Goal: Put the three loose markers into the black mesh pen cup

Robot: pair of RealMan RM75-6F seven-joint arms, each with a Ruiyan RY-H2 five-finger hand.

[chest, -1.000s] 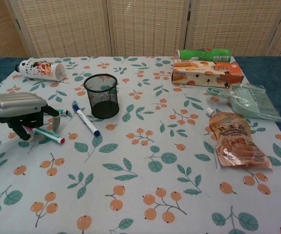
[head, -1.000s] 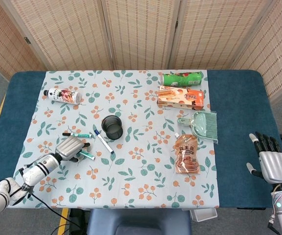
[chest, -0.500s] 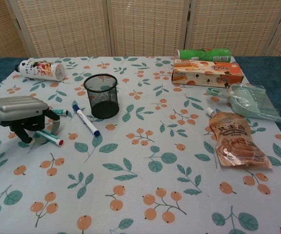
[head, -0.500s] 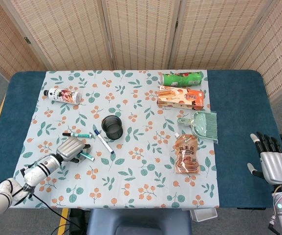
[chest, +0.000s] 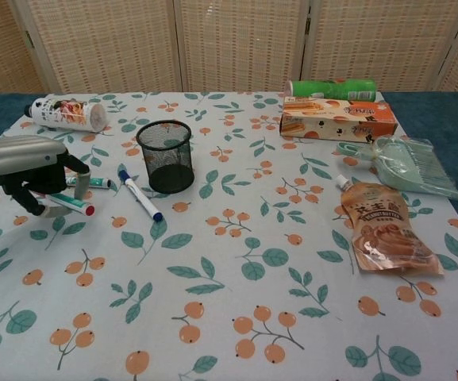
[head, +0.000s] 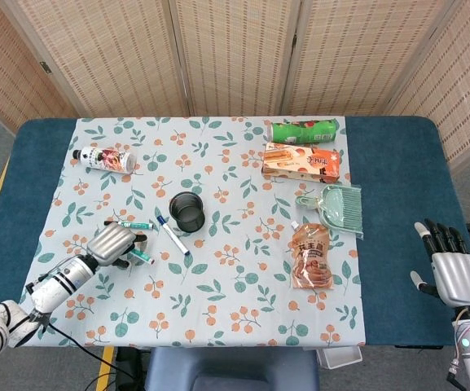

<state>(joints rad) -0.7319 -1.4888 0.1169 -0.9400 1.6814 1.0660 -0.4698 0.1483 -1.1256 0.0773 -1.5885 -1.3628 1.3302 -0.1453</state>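
Left hand (chest: 24, 168): grasps red-capped marker (chest: 68, 205), lifted beside black mesh pen cup (chest: 165, 155). Blue marker (chest: 140, 195), green marker (chest: 92, 182): on tablecloth (chest: 236, 270). Right hand (head: 454, 273): released, fingers apart.

The left hand (chest: 24, 168) hangs low over the table's near left part, palm down, its dark fingers (chest: 76, 165) curled around a marker (chest: 68, 204), its forearm reaching in from the lower left, while the right hand (head: 454, 271) rests off to the far right, fingers straight and apart.
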